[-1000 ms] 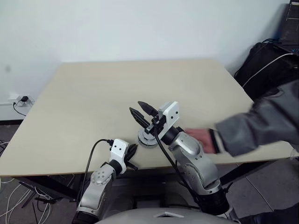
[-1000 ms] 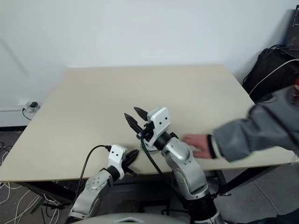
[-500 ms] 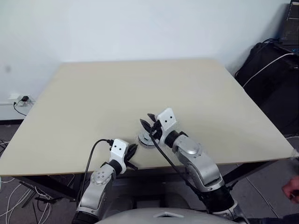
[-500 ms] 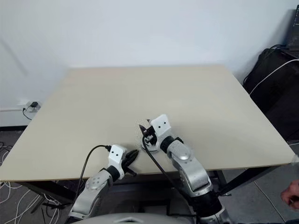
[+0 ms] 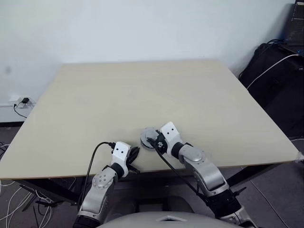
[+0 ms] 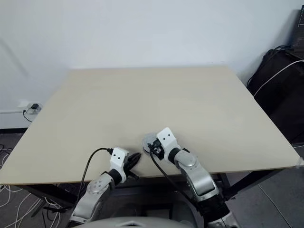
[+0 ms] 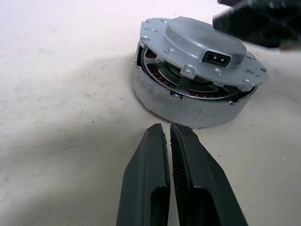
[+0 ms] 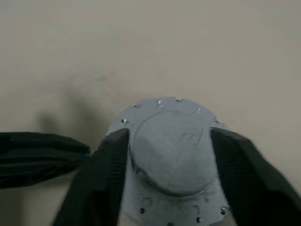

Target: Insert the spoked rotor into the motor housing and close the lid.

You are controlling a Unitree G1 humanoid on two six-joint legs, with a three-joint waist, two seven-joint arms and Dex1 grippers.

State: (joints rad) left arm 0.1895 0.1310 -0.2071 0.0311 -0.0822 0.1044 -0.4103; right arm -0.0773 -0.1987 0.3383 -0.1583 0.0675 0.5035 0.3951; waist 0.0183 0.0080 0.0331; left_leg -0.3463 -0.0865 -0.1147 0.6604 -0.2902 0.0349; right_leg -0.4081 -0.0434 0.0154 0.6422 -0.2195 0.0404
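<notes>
While the lid point(image 7: 200, 44) sits already on top of the motor housing point(image 7: 188, 106), we see the whole assembly standing on the beige table point(image 5: 142, 95), close to the near edge and roughly in the middle of it. In the left wrist view the lid is a silver-grey disc with a raised round centre and a small dark connector on its side. Under its rim we can see copper-orange windings through a gap, so the lid looks a little lifted or tilted on that side; whether it is fully seated, we cannot tell. The spoked rotor is not something we can make out; if it is inside, the lid hides it.

The right gripper point(image 8: 169, 181) is low over the assembly. Its two black fingers point(image 8: 101, 183) stand spread apart, one on each side of the raised centre of the lid. They are very near to this centre, but we cannot tell if they press on it or are just beside it.

The left gripper point(image 7: 169, 136) lies near the table edge, just beside the assembly and pointing towards it. Its two fingers are pressed together with nothing between them, and their tips are close to the housing wall but apart from it.
</notes>
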